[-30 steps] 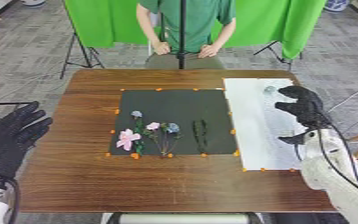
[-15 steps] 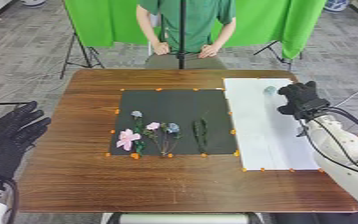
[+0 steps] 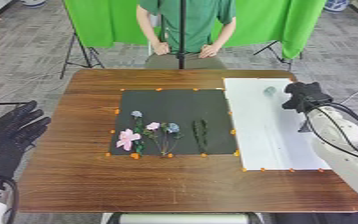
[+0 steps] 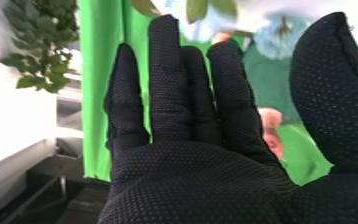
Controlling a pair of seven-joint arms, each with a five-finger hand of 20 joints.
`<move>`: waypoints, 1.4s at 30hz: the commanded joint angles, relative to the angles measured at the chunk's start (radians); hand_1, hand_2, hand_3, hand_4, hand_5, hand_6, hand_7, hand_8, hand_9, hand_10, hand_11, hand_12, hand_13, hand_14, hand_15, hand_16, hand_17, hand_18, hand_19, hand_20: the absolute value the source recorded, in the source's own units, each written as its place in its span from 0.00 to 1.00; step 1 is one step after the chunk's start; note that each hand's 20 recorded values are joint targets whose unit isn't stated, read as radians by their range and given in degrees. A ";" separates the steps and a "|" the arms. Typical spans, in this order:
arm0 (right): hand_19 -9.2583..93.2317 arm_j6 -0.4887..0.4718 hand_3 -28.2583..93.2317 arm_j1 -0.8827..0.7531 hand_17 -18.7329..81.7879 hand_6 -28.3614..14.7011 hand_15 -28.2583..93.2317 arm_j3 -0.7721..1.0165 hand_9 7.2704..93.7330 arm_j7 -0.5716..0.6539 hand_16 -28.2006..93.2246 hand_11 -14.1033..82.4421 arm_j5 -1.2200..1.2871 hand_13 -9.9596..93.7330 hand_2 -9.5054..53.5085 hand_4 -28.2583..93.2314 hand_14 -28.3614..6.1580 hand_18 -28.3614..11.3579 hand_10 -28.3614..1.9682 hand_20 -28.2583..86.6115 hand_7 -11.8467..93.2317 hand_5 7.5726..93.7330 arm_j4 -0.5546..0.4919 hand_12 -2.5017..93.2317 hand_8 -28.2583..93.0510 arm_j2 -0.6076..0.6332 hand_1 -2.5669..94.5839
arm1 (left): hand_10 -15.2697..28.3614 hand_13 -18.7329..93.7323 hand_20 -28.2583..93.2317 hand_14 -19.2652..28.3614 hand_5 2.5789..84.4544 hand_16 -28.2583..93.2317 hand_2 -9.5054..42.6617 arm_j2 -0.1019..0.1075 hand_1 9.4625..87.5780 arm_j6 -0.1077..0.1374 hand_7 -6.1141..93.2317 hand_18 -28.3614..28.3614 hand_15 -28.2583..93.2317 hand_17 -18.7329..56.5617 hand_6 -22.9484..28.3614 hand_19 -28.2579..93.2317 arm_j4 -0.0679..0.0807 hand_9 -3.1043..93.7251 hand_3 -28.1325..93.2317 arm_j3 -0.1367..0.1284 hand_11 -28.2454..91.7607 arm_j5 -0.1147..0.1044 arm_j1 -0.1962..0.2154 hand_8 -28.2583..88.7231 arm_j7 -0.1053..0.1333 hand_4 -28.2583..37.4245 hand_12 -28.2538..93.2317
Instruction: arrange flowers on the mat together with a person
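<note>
Right hand (image 3: 307,95), fingers straight and thumb apart, hangs near a pale flower (image 3: 270,90); left hand (image 3: 8,135), likewise outstretched, hangs beside the counter (image 3: 87,175).

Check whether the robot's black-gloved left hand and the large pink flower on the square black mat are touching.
Apart. In the head view, a wide stretch of brown wooden table shows between the left hand and the large pink flower.
</note>
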 commanded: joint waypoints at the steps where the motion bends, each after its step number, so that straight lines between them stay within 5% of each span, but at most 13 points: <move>1: 0.53 -0.085 0.95 0.022 0.35 0.59 0.48 -0.008 0.34 0.040 0.40 0.34 0.029 0.53 0.06 0.00 0.62 0.36 0.56 0.44 0.37 0.36 0.023 0.24 0.10 -0.014 0.30 | 0.66 0.42 0.35 0.74 0.44 0.24 0.21 -0.002 0.25 0.005 0.27 0.87 0.50 0.18 0.53 0.59 0.002 0.38 0.79 0.009 0.43 -0.005 0.006 0.17 -0.004 0.12 0.39; 5: 0.58 -0.085 0.96 0.035 0.36 0.58 0.52 -0.024 0.35 0.079 0.39 0.38 0.020 0.54 0.06 0.01 0.62 0.37 0.54 0.45 0.38 0.37 0.031 0.26 0.11 -0.025 0.32 | 0.66 0.43 0.35 0.74 0.44 0.24 0.21 -0.002 0.25 0.008 0.27 0.87 0.50 0.18 0.53 0.59 0.001 0.38 0.79 0.008 0.43 -0.007 0.010 0.17 -0.002 0.12 0.39; 10: 0.70 0.031 0.96 0.032 0.45 0.62 0.59 -0.051 0.41 0.066 0.42 0.61 -0.030 0.65 0.05 0.00 0.70 0.44 0.54 0.47 0.53 0.42 0.050 0.30 0.08 -0.025 0.45 | 0.66 0.43 0.35 0.74 0.44 0.24 0.21 -0.002 0.25 0.008 0.27 0.87 0.50 0.18 0.53 0.59 0.001 0.38 0.79 0.004 0.43 -0.006 0.007 0.17 -0.005 0.12 0.39; 13: 0.79 0.095 0.91 0.019 0.51 0.63 0.58 -0.052 0.56 0.037 0.51 0.56 -0.035 0.78 0.06 0.00 0.76 0.43 0.62 0.48 0.65 0.49 0.040 0.48 0.21 -0.020 0.56 | 0.66 0.42 0.35 0.74 0.44 0.24 0.21 -0.002 0.25 0.008 0.27 0.87 0.50 0.18 0.53 0.59 0.001 0.38 0.79 0.004 0.43 -0.006 0.009 0.17 -0.007 0.12 0.39; 16: 0.93 0.142 0.90 -0.002 0.55 0.65 0.62 -0.038 0.67 0.026 0.53 0.55 -0.043 0.85 0.04 0.00 0.80 0.42 0.65 0.43 0.66 0.60 0.002 0.52 0.24 -0.018 0.62 | 0.66 0.42 0.35 0.74 0.44 0.24 0.21 -0.003 0.25 0.007 0.27 0.87 0.50 0.18 0.53 0.59 0.001 0.38 0.79 0.003 0.43 -0.005 0.009 0.17 -0.007 0.12 0.39; 27: 0.92 0.277 0.92 0.036 0.55 0.66 0.63 -0.165 0.70 -0.182 0.54 0.52 0.054 0.85 0.02 0.00 0.78 0.39 0.65 0.45 0.65 0.62 -0.318 0.53 0.23 -0.036 0.61 | 0.66 0.42 0.35 0.74 0.44 0.24 0.21 -0.003 0.25 0.000 0.27 0.87 0.50 0.18 0.53 0.59 -0.001 0.38 0.79 0.007 0.43 -0.003 0.008 0.17 -0.015 0.12 0.39; 42: 0.88 0.213 0.92 0.231 0.54 0.67 0.64 -0.401 0.70 -0.254 0.54 0.51 0.060 0.83 0.02 0.00 0.78 0.39 0.65 0.49 0.65 0.61 -0.237 0.53 0.23 -0.173 0.60 | 0.65 0.42 0.35 0.74 0.44 0.24 0.21 0.003 0.25 -0.006 0.27 0.87 0.50 0.18 0.53 0.59 0.006 0.38 0.79 0.013 0.43 -0.001 -0.004 0.17 -0.025 0.13 0.38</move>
